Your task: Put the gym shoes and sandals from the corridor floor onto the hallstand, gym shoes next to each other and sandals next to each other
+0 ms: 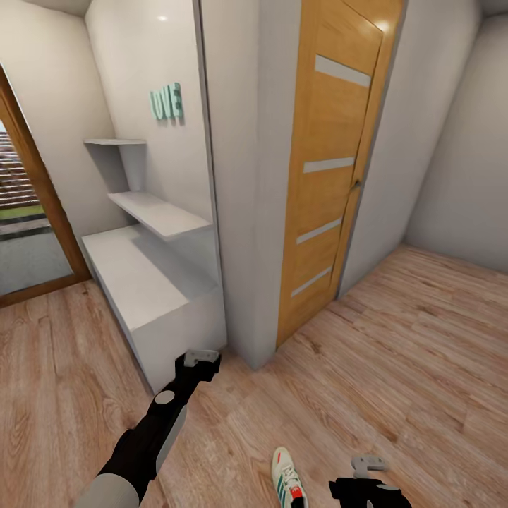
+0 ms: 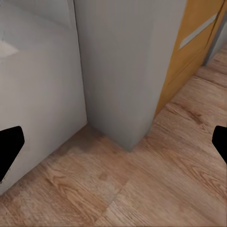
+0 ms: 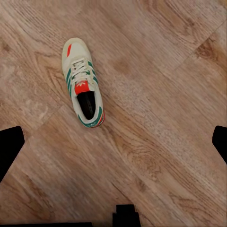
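Note:
One cream-white gym shoe [image 1: 288, 480] with green stripes and an orange-red tongue lies on the corridor floor [image 1: 395, 367] at the view's lower edge; in the right wrist view the same gym shoe [image 3: 82, 82] lies alone on the planks. My right gripper [image 1: 368, 466] hovers open just right of it, apart from it. The pale grey hallstand [image 1: 141, 282] stands at the left with stepped shelves above a low bench. My left gripper [image 1: 201, 358] is open near its front corner, holding nothing. The sandals are out of view.
A grey wall corner [image 1: 240, 212] juts out right of the hallstand, with an orange wooden door [image 1: 331, 176] beside it. A glass doorway [image 1: 21, 233] is at far left. Open wood floor spreads to the right. Teal letters [image 1: 166, 103] hang on the wall.

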{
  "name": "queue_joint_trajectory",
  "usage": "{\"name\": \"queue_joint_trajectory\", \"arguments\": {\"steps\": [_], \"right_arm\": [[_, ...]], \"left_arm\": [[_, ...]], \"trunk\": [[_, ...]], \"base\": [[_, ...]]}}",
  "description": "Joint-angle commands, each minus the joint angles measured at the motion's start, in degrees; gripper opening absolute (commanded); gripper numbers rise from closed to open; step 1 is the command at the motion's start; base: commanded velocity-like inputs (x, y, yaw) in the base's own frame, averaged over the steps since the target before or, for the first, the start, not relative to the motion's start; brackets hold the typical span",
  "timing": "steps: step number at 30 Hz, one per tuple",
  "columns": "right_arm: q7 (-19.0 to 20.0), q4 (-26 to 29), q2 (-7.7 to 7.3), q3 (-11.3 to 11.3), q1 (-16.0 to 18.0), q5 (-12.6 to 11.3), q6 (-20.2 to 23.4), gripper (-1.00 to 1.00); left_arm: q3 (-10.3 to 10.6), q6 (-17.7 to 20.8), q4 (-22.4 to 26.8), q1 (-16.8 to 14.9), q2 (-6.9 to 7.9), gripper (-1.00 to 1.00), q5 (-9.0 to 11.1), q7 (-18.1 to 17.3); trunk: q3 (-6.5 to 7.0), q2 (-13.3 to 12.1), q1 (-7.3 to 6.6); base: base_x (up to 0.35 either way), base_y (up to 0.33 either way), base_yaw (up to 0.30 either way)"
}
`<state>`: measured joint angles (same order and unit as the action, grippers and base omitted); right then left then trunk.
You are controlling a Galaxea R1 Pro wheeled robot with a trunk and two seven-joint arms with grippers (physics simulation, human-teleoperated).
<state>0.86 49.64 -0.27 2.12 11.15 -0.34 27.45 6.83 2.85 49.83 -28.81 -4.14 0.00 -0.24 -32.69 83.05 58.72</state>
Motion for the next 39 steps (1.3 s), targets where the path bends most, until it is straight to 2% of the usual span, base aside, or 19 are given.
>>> {"name": "queue_joint_trajectory", "arguments": {"steps": [1,16,30,34,35,37,38,39], "right_arm": [[0.09,0.11,0.0,0.08,0.01,-0.03,0.32,1.0],[-0.16,0.11,-0.08,0.23,0.01,-0.07,0.32,1.0],[-0.37,-0.07,-0.03,0.32,0.01,-0.05,-0.4,1.0],[-0.39,-0.25,0.05,0.1,0.01,0.24,-6.27,1.0],[-0.44,-0.47,0.12,0.02,0.01,0.29,-10.32,1.0],[-0.46,-1.02,0.2,0.01,0.01,0.32,-14.85,1.0],[-0.48,-2.45,0.26,-0.02,0.01,0.33,-19.27,1.0],[-0.49,-3.55,0.28,-0.03,0.01,0.33,-21.25,1.0]], "left_arm": [[0.02,0.27,0.09,0.0,0.01,1.0,0.0,-0.02],[0.02,0.31,0.09,0.0,0.01,1.0,0.0,-0.02],[0.02,0.3,0.09,-0.01,0.01,1.0,0.0,-0.02],[0.02,0.31,0.09,-0.02,0.01,1.0,0.0,-0.02],[0.04,0.3,0.09,-0.02,0.01,1.0,0.0,-0.02],[0.07,0.3,0.09,-0.02,0.01,1.0,0.0,-0.02],[0.08,0.29,0.12,-0.02,0.01,1.0,0.0,-0.02],[0.09,0.3,0.13,-0.02,0.01,1.0,0.0,-0.02]], "trunk": [[-0.06,0.03,0.01],[-0.09,0.03,0.01],[-3.79,5.65,3.09],[-4.82,7.25,3.96],[-5.04,7.65,4.18],[-5.46,8.45,4.62],[-5.65,8.85,4.84],[-5.84,9.26,5.06]], "base": [[0.102,0.199,0.0],[0.017,0.033,0.0],[0.0,0.0,0.019],[0.0,0.0,0.062],[0.0,0.0,0.031],[0.0,0.0,0.022],[0.0,0.0,0.013],[0.0,0.0,0.01]]}}
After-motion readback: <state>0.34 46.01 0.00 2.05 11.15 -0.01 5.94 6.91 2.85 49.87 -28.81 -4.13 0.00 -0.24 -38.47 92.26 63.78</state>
